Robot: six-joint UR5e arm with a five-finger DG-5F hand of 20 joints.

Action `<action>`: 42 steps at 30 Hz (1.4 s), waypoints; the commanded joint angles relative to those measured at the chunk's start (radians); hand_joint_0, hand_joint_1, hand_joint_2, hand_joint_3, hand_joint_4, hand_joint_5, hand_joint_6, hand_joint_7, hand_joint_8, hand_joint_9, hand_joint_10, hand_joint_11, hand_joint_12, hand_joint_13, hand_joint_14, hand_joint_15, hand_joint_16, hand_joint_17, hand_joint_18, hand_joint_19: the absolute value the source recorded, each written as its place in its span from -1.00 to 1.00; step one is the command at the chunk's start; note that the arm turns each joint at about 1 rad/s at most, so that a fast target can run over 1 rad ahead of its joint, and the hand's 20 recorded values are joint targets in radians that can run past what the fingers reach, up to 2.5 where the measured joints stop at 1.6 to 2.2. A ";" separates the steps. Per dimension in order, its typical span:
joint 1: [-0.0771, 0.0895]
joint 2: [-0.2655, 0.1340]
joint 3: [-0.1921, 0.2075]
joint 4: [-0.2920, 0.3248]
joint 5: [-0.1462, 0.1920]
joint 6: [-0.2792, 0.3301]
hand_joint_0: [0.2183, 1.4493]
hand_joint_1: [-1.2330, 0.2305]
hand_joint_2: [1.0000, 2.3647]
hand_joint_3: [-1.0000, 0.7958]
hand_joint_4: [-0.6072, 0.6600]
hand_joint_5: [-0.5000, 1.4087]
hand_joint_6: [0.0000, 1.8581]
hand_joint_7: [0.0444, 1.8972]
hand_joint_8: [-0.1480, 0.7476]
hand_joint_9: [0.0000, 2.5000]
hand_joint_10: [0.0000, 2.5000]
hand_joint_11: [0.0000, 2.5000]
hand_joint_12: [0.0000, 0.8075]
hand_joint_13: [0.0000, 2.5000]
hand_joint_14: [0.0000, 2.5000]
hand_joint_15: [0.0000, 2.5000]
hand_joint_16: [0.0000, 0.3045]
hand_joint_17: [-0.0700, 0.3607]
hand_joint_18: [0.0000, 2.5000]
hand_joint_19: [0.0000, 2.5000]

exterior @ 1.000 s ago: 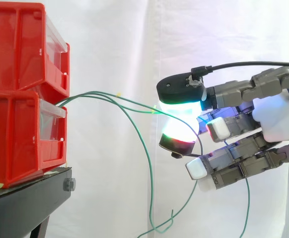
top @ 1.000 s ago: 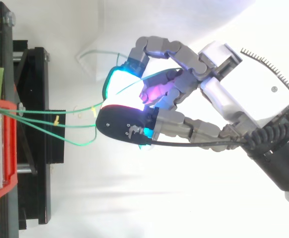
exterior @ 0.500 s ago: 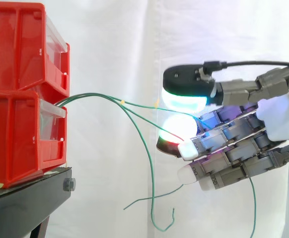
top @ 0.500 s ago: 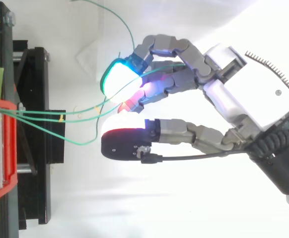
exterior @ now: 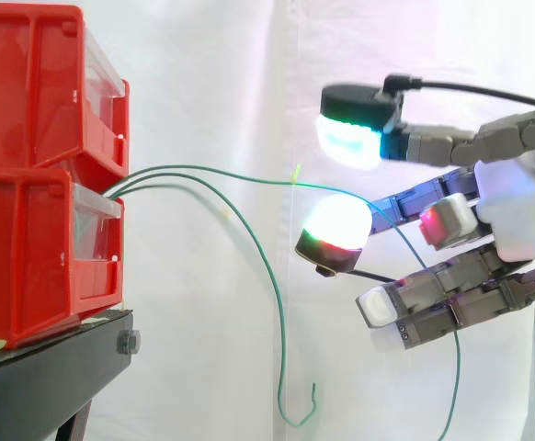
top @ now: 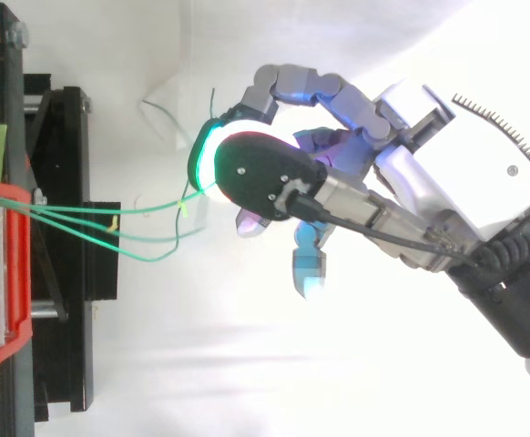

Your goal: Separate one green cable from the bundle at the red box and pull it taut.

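My hand (exterior: pixel 514 219) is open: the thumb pad stands clear above the finger pad, nothing pinched. One green cable (exterior: pixel 203 167) runs from the red box (exterior: pixel 28 248) through that gap, across my fingers, slightly bowed. The second green cable (exterior: pixel 269 303) hangs slack from the box.

Between my hand (exterior: pixel 516 220) and the red bins (exterior: pixel 28 184), green cables (exterior: pixel 214 169) cross the gap, and one droops low. Above them the space before the white curtain (exterior: pixel 212 73) is free. The black stand (exterior: pixel 56 367) blocks the lower left.
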 commanded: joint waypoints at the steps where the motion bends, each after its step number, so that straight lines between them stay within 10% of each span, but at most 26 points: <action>1: -0.001 0.000 0.001 -0.001 0.002 0.000 -0.27 -0.03 -1.00 -0.44 -0.02 -0.33 -0.46 0.44 -0.25 0.57 -0.98 -0.52 -0.31 0.02 -0.99 -0.51 -0.70 -0.20 -0.45 -0.50; 25: 0.007 0.000 -0.001 0.000 0.002 0.044 -0.10 -0.37 -0.97 -0.04 -0.04 -0.32 -0.46 0.43 -0.26 0.54 -0.98 -0.56 -0.32 0.02 -0.98 -0.49 -0.73 -0.25 -0.42 -0.46; 42: 0.081 0.001 -0.037 -0.081 -0.065 0.146 -0.10 -0.37 -0.97 -0.03 -0.04 -0.32 -0.46 0.43 -0.24 0.55 -0.98 -0.55 -0.32 0.04 -0.98 -0.49 -0.73 -0.25 -0.38 -0.46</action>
